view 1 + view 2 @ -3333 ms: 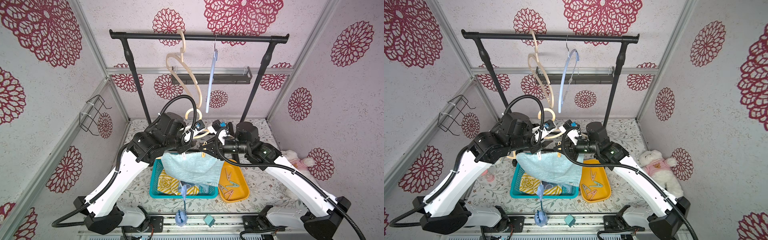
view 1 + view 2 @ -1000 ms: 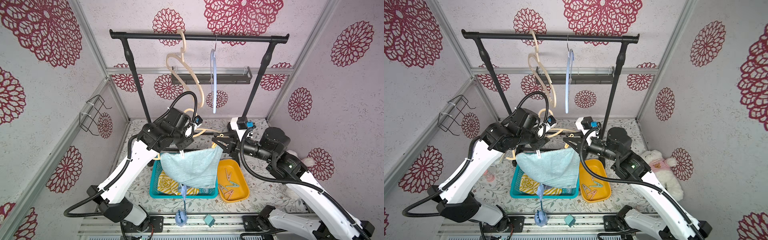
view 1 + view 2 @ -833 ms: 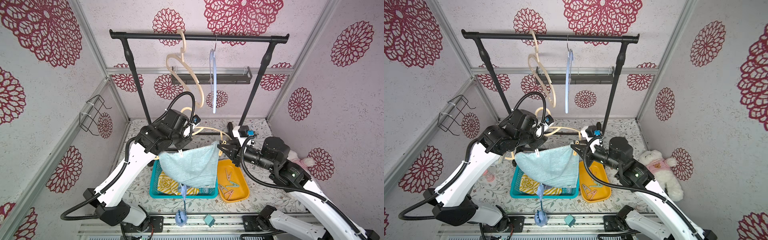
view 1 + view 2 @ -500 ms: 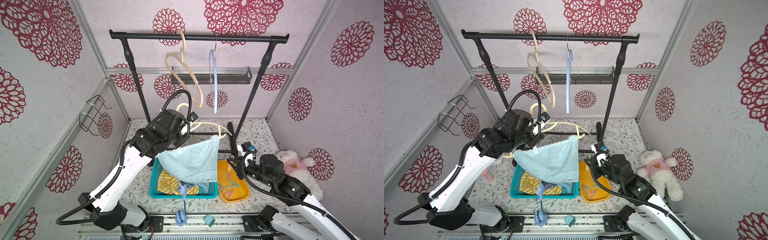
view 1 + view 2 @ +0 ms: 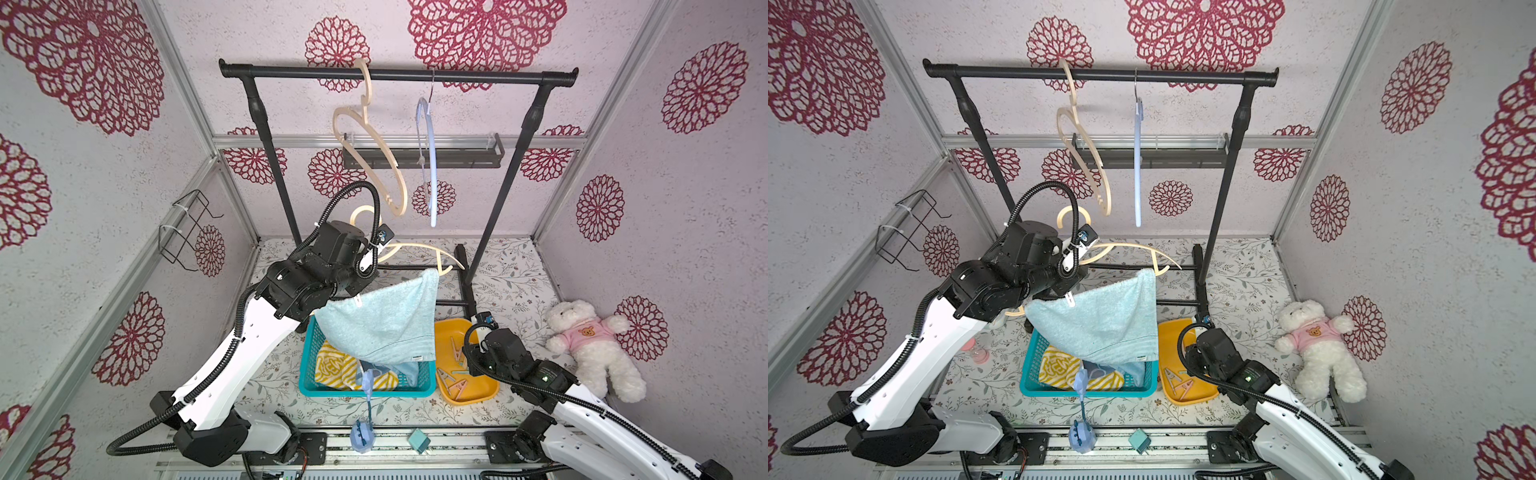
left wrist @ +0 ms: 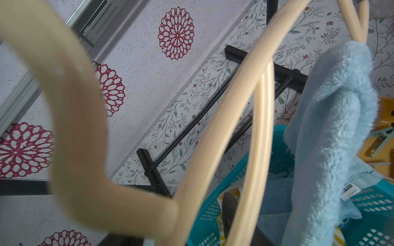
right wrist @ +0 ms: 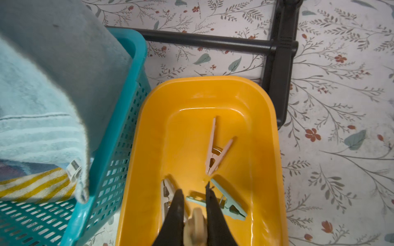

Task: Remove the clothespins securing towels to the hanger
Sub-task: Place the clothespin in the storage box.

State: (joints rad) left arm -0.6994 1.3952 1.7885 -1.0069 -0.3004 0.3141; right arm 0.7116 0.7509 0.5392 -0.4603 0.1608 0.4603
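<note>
At left, the left gripper (image 5: 371, 266) holds a wooden hanger (image 5: 419, 249) aloft over the floral table (image 5: 507, 266). The wrist hides the fingers in both top views. Only one dark finger (image 6: 229, 204) shows in the left wrist view, but the grip is about half open on the hanger's neck.

A plain light blue towel (image 5: 382, 320) hangs from the hanger w/ one corner draped over the hanger's far end. A white clothespin (image 5: 358, 300) is clipped on the towel's upper edge, just beside the wrist. The towel's lower edge dangles over a teal basket (image 5: 305, 374), which holds a yellow-and-white striped towel (image 5: 332, 365) and more blue cloth.

In the bkgd stands a black rack (image 5: 395, 75) w/ a second wooden hanger (image 5: 374, 141) and a blue hanger (image 5: 428, 166) on its bar.

Just beside the basket sits a yellow tray (image 7: 275, 127). In it lie a pink clothespin (image 7: 215, 149), a mint green clothespin (image 7: 229, 201) and a pale clothespin (image 7: 167, 196) partly behind the fingers.

The right gripper (image 7: 193, 188) hangs low over the tray's near end. Its jaws are narrow, pinching a blurred beige clothespin (image 7: 195, 225) btwn black fingers.

At far right, a white teddy bear (image 5: 590, 340) in a pink shirt lies near the wall.
</note>
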